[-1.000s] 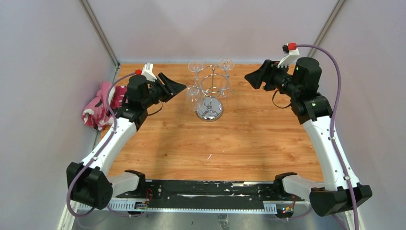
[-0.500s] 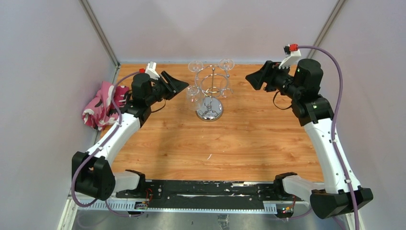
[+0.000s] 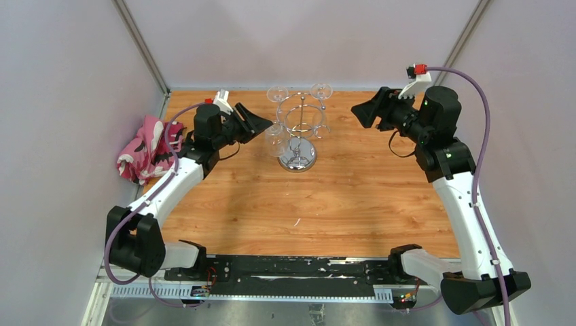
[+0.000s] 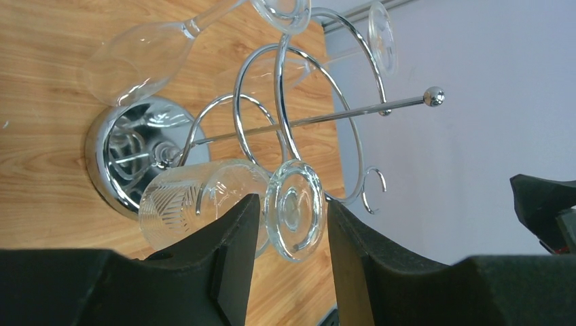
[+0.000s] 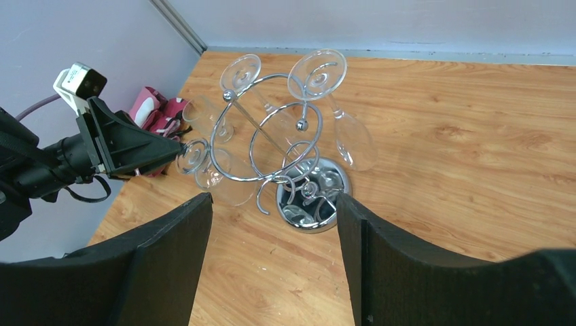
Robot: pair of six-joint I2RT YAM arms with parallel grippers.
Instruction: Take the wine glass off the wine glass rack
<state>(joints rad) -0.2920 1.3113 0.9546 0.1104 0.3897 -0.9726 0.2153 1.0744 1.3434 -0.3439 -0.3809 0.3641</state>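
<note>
**Left jaws straddle the foot of a hanging glass; right jaws wide and empty**

The wooden table [image 3: 339, 204] fills the floor of the white-walled cell. The left arm [image 3: 170, 187] reaches from its near-left base to the far-left part of the table. The right arm [image 3: 462, 197] rises from the near right to the far right.

The wine glass rack [image 3: 297, 157] stands upright in the far middle of the table, between the two arms, on its round mirror base. A pink patterned cloth [image 3: 142, 149] lies bunched at the left edge, just behind the left arm.

The right gripper [image 5: 273, 197] hovers to the right of the rack, well apart from it. Its jaws are spread wide with nothing between them.

The left gripper [image 4: 292, 200] is at the rack's left side, its jaws partly apart.

The wine glass [image 4: 204, 197] hangs upside down from a loop on the near-left of the rack. Its round foot [image 4: 295, 210] sits between the left gripper's two black fingers [image 4: 238, 231] and almost fills the gap. Whether the fingers touch it cannot be made out.

Two more glasses [image 5: 353, 139] hang on the far side of the rack.
</note>
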